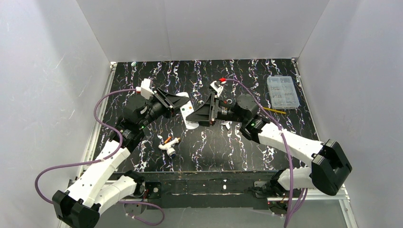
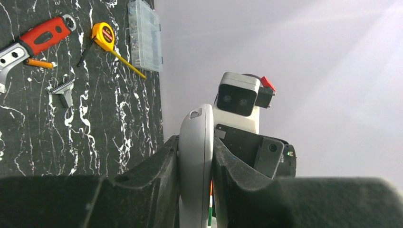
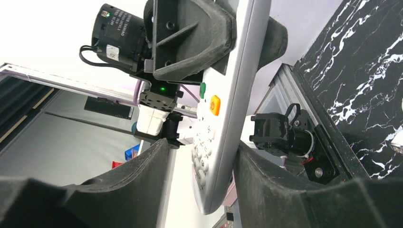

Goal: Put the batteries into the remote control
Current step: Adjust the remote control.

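1. The remote control [image 2: 195, 128] is seen as a slim, smooth white plastic slab with rounded ends. In the right wrist view its face carries an orange button, a green button and rows of small white keys.
2. The table [image 1: 247, 142] is black with white marble-like veining, and plain white walls enclose it.
3. The remote control is held above the table between the two arms. It is pinched edge-on between the black, ribbed fingers of the left gripper [image 2: 195, 145], which press on both of its flat faces.
4. The right gripper [image 3: 202, 152] is set around the other end of the remote with its jaws apart. A clear gap is seen on one side, while the other finger lies at the remote's edge. Contact there cannot be made out.
5. An orange battery [image 1: 167, 139], a small cylinder, lies on the table just beside a white tube-shaped tool [image 1: 170, 148], below the held remote in the top view.
6. A second battery [image 2: 39, 62] lies just beside the red-handled wrench [image 2: 40, 38]. A yellow tape measure [image 2: 103, 33] and a clear plastic organiser box [image 2: 145, 35] lie further along.
7. The back of the remote and its battery recess are not shown in any view. Its middle shows between the grippers in the top view.
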Available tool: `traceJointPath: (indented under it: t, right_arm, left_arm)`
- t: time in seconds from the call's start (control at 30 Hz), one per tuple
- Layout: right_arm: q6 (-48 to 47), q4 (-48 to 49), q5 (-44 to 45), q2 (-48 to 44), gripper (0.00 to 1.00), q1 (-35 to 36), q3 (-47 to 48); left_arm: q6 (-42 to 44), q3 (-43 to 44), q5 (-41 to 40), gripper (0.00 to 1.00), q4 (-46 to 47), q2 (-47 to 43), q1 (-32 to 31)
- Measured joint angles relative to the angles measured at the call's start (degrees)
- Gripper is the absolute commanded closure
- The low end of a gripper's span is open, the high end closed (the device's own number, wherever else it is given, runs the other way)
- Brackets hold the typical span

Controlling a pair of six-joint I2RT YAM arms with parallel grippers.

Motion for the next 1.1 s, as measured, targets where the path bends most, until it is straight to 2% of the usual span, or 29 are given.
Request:
traceJointPath:
  t: [0.47,0.5,0.67,0.7,0.73,0.8,0.83,0.87,0.9,1.0,1.1]
  right_arm:
    - [3.9,6.1,2.9,-1.0,0.56,0.4,-3.4]
    - [4.1,6.3,2.9,-1.0,0.59,0.4,-3.6]
    - [5.7,7.8,3.0,0.3,0.87,0.5,-3.7]
    - [6.3,8.3,3.0,0.6,0.94,0.5,-3.7]
    - [6.3,8.7,3.0,0.7,0.99,0.6,-3.7]
    - [6.5,9.0,2.9,0.9,0.99,0.6,-3.7]
    - [6.2,8.9,2.8,0.9,0.99,0.6,-3.7]
    - [5.2,8.5,2.7,0.9,0.99,0.6,-3.7]
    - [4.3,7.8,2.7,0.8,0.99,0.6,-3.7]
    - [-4.4,-4.6,3.8,-0.3,0.99,0.7,-0.5]
    - [-16.4,-23.3,8.6,-1.4,0.99,1.0,7.4]
  left_arm:
    - [1.2,-0.8,-4.4,1.00,4.0,-1.0,-0.2]
    - [1.3,-1.0,-4.7,1.00,4.4,-1.2,-0.2]
    - [1.2,-1.3,-5.4,0.99,5.3,-1.4,-0.3]
    - [1.3,-1.3,-5.7,0.91,5.2,-1.4,-0.3]
    - [1.3,-1.3,-5.8,0.76,5.1,-1.5,-0.3]
    - [1.3,-1.3,-6.1,0.34,4.8,-1.7,-0.3]
    - [1.7,-1.3,-6.3,0.18,4.4,-1.9,-0.3]
    - [2.1,-1.3,-6.5,0.06,3.8,-2.1,-0.3]
    - [2.3,-1.3,-7.0,0.02,2.1,-2.5,-0.3]
    - [3.6,-0.8,-9.4,0.02,-5.9,-4.5,-0.3]
    - [6.5,3.0,-12.5,0.02,-17.6,-6.3,-0.3]
